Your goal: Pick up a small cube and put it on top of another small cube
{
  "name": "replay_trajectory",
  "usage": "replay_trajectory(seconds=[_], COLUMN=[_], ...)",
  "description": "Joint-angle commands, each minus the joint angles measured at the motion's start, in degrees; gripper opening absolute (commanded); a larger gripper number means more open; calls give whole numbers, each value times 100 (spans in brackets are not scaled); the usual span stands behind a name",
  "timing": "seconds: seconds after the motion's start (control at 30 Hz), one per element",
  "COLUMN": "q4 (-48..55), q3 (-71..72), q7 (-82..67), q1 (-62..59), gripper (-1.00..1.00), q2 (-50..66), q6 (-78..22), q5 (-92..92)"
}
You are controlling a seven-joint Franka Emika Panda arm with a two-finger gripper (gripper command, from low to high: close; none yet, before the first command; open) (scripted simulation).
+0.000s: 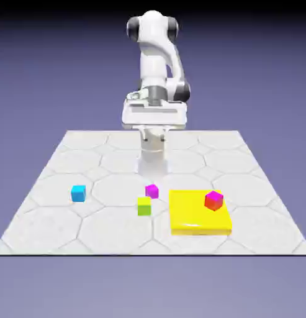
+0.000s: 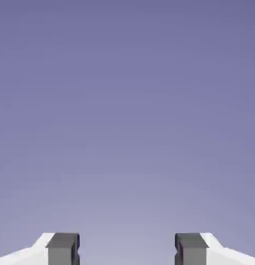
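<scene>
The small cyan-blue cube [image 1: 78, 193] sits on the pale tiled table [image 1: 68, 155] toward the exterior view's left. A magenta cube [image 1: 152, 190] and a lime-green cube [image 1: 144, 205] stand close together near the middle. My gripper [image 1: 154, 124] hangs high above the table's far part, well away from all the cubes. In the hand view my gripper [image 2: 127, 251] is open: its two grey fingertips [image 2: 63, 248] stand apart with nothing between them, and only the blue-violet backdrop shows ahead.
A flat yellow slab [image 1: 195, 220] lies at the exterior view's front right, with a red cube [image 1: 213, 200] on its far right corner. The arm's white base column [image 1: 153, 158] stands behind the magenta cube.
</scene>
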Motion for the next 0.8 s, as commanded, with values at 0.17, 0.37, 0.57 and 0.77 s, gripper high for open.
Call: replay_trajectory(seconds=[0.17, 0.37, 0.57, 0.77], q4=[231, 461, 691, 922], q3=[-1246, -2492, -3738, -4982], q7=[366, 733, 1099, 1465], q1=[-59, -119, -178, -238], gripper=[0, 0, 0, 0], q2=[1021, 2042, 3063, 4082], q6=[-646, -1292, -1939, -2584], q5=[614, 1227, 1841, 2454])
